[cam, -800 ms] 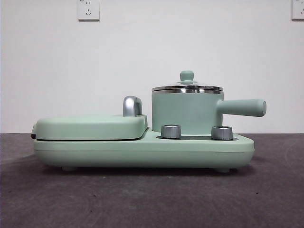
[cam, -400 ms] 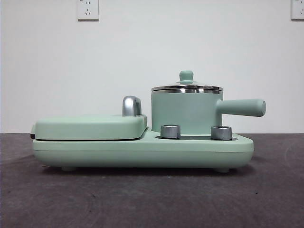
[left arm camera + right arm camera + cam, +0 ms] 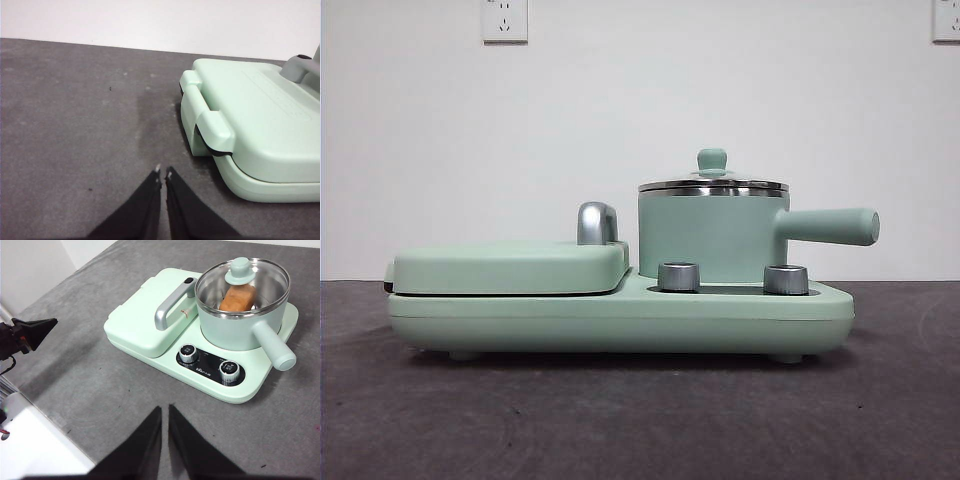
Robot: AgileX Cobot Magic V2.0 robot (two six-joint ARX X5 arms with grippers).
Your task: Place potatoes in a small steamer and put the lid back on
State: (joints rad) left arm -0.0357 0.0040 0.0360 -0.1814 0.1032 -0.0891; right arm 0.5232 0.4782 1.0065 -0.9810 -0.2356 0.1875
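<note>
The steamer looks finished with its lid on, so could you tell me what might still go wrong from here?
1. The small steamer has a long side handle jutting past the base; a passing arm could catch it.
2. The lid just rests on the rim over the bread, so a bump might shift it.

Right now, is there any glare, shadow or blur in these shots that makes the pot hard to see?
Front view: even light, sharp, soft shadow under the appliance base. Right wrist view: faint reflections on the lid, yet the bread shows through clearly inside the steamer. Left wrist view: a darker patch on the table beside the griddle cover.
</note>
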